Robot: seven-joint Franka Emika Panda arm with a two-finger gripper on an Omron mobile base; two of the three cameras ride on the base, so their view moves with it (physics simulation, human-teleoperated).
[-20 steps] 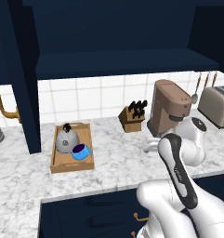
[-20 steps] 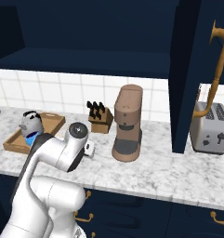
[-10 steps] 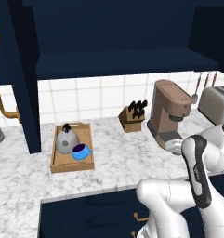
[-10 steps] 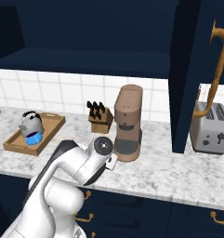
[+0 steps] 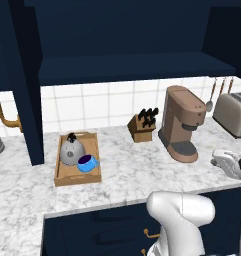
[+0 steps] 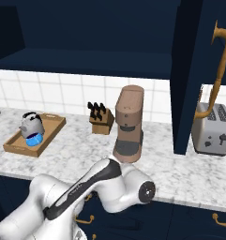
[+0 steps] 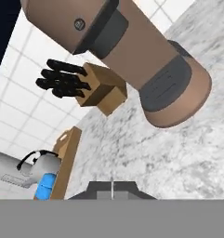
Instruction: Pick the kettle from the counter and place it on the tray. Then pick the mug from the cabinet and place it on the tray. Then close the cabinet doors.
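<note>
1. Currently, the kettle [image 5: 70, 150] stands on the tray [image 5: 75, 176], and the mug [image 5: 86, 163] sits on the tray just beside the kettle, at its 4 o'clock in the left base view. Both placement steps are judged complete.
2. Remaining step: the cabinet doors. The left door [image 5: 23, 80] and the right door [image 6: 194, 70] both stand open, and the cabinet shelf [image 5: 132, 67] is exposed.
3. The gripper [image 7: 112, 189] has its fingers closed together and empty, pointing over the worktop [image 7: 178, 153].
4. View differences:
   - The left base view shows the left door and its brass handle [image 5: 4, 107].
   - The right base view shows the right door with its handle [image 6: 216, 70] and the toaster [image 6: 210, 129] partly behind it.
   - The hand view, rolled, shows the coffee machine [image 7: 132, 51] and knife block [image 7: 97, 88] close up, with the tray at 8 o'clock.
</note>
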